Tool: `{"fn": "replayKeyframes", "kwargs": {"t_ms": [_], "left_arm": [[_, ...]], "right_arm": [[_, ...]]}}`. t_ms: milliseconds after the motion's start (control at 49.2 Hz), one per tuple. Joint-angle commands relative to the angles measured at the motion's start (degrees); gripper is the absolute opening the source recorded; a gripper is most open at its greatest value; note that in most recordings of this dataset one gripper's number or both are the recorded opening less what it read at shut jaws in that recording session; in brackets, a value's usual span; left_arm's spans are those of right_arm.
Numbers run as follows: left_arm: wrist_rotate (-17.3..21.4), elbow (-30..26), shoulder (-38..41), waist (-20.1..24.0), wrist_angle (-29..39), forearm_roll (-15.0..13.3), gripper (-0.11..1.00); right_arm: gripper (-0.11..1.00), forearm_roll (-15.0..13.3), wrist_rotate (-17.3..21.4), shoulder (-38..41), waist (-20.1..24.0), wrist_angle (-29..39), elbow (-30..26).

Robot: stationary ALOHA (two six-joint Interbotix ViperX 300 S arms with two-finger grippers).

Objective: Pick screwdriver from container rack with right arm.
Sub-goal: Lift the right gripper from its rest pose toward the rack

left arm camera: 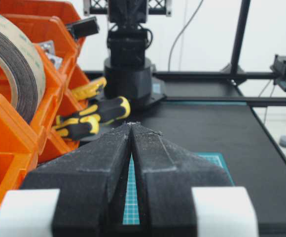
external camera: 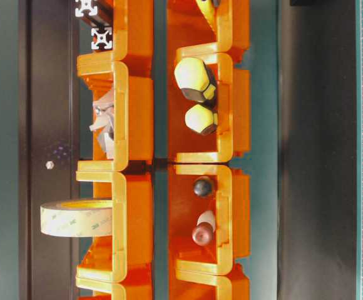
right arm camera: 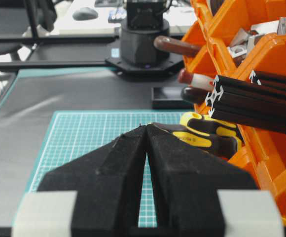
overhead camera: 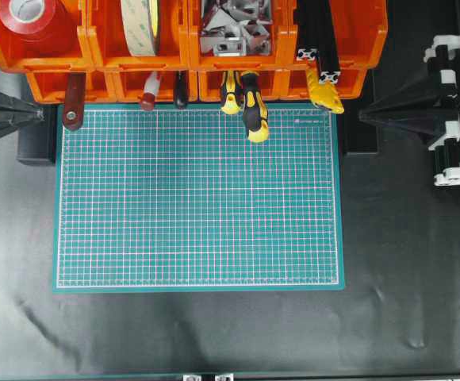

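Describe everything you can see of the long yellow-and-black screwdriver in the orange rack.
The screwdriver has a yellow-and-black handle that looks like moulded plastic with rubbery black grip. It lies in a lower bin of the orange container rack, handle end sticking out over the far edge of the green cutting mat. A shorter yellow-and-black tool lies close beside it. Its shaft is hidden inside the bin. No gripper touches it.

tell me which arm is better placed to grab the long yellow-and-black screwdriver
Right. The screwdriver sticks out of the container rack right of centre, nearer the right gripper. Both grippers are shut and empty; the left gripper is farther away.
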Motion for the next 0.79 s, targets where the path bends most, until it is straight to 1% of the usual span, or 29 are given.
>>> {"fn": "replayKeyframes", "kwargs": {"t_ms": [0,41,81,102,163,264,386,468,549,610,671,691,773], "left_arm": [[-0.88,-1.76,0.79,-1.14,0.70,1.76,0.06],[-1.05,-2.37,0.79,-1.49,1.67,1.76,0.05],[-1.14,-3.25,0.79,-1.76,2.99,1.67,0.00],[-1.23,-3.52,0.79,-1.85,3.52,1.76,0.00],[-1.14,-4.48,0.62,-1.93,4.92,1.76,0.00],[-1.14,-5.80,0.00,-1.93,7.03,1.76,0.00],[-1.23,-6.50,-0.35,-1.67,9.23,1.76,0.00],[-1.23,-6.94,-0.44,-1.67,10.46,1.76,0.00],[-1.23,-7.12,-0.35,-1.49,10.99,1.76,0.00],[-1.23,-7.21,-0.44,-1.49,11.07,1.76,0.00],[-1.23,-7.21,-0.44,-1.49,11.07,1.76,0.00],[-1.23,-7.21,-0.53,-1.49,11.07,1.76,0.00],[-1.23,-7.21,-0.88,-1.49,11.16,1.76,0.00]], "right_arm": [[0.02,0.35,0.62,0.35,-0.09,-0.70,-1.67],[0.02,0.44,0.88,0.18,0.00,0.35,-2.64],[0.01,0.44,1.32,0.00,0.09,1.85,-3.78],[0.01,0.44,1.58,-0.09,0.09,2.81,-4.31],[0.01,0.44,2.55,0.00,0.18,7.65,-7.12],[0.01,0.44,2.81,1.14,0.88,16.26,-11.34],[0.01,0.18,2.81,5.19,3.25,26.10,-18.37],[0.01,-0.79,2.64,9.23,4.83,32.08,-23.55],[0.01,-2.64,2.55,13.45,6.50,37.79,-28.65],[0.01,-5.01,2.55,16.52,7.82,41.48,-32.26],[0.01,-8.09,2.64,19.16,9.58,44.47,-35.16],[0.01,-9.67,2.81,20.30,10.37,45.79,-36.30],[0.01,-14.15,3.08,23.12,12.39,48.96,-38.41]]}}
